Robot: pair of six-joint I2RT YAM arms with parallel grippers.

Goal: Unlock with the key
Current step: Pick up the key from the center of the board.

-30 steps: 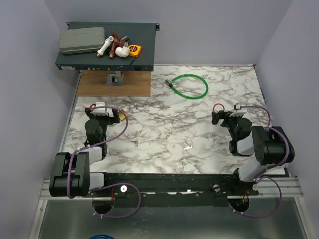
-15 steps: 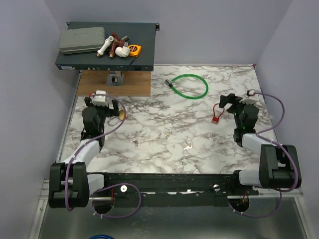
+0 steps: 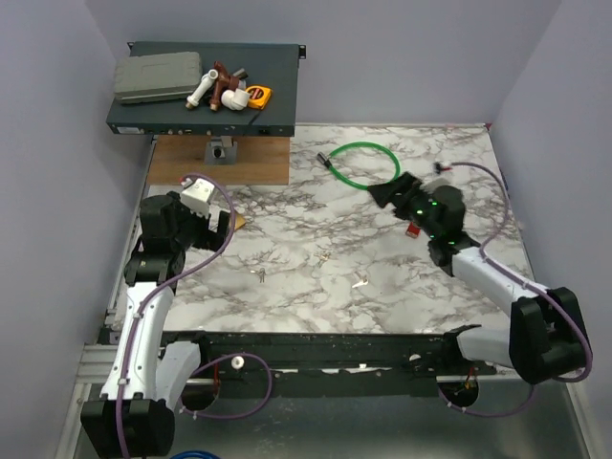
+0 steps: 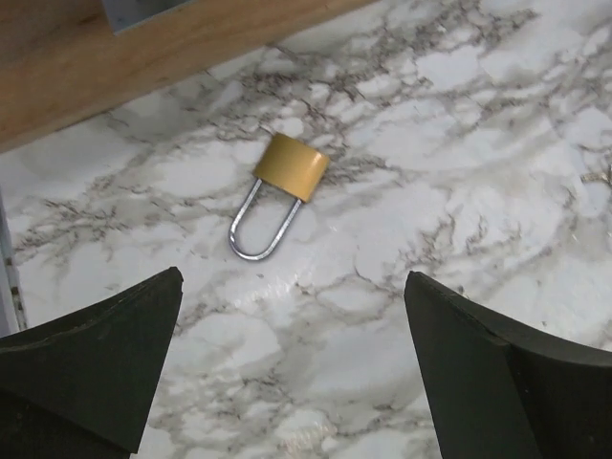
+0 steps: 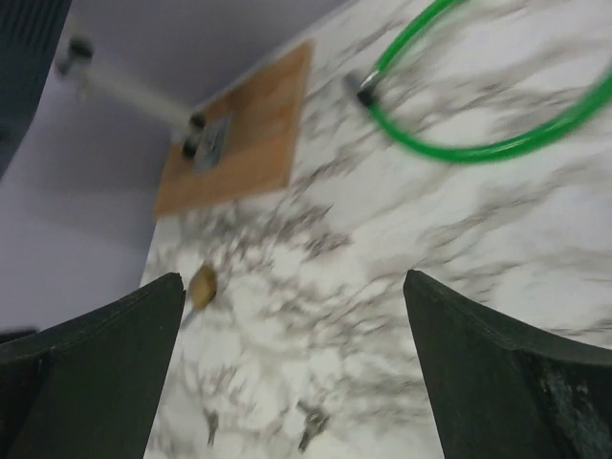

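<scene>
A tiny silvery key (image 3: pixel 360 281) lies flat on the marble table, front of centre, with two more small metal pieces (image 3: pixel 325 256) (image 3: pixel 258 275) to its left. The brass padlock (image 4: pixel 292 165) lies on its side with its silver shackle (image 4: pixel 258 229) closed. It is at the table's left (image 3: pixel 236 220), just ahead of my left gripper (image 4: pixel 293 275), which is open and empty above the marble (image 3: pixel 216 226). My right gripper (image 3: pixel 387 194) hovers open and empty at centre right. Its blurred view (image 5: pixel 295 276) shows the padlock (image 5: pixel 202 284) far off and two key-like specks (image 5: pixel 311 426).
A green cable loop (image 3: pixel 363 164) lies at the back centre, close to my right gripper. A wooden board (image 3: pixel 222 160) with a small metal fitting sits at the back left. A dark shelf (image 3: pixel 201 91) above it holds a grey case, pipe fittings and a tape measure.
My left arm has raised and turned its gripper near the padlock. My right arm has swung left toward the table's middle, near the green cable. Both grippers stayed open.
</scene>
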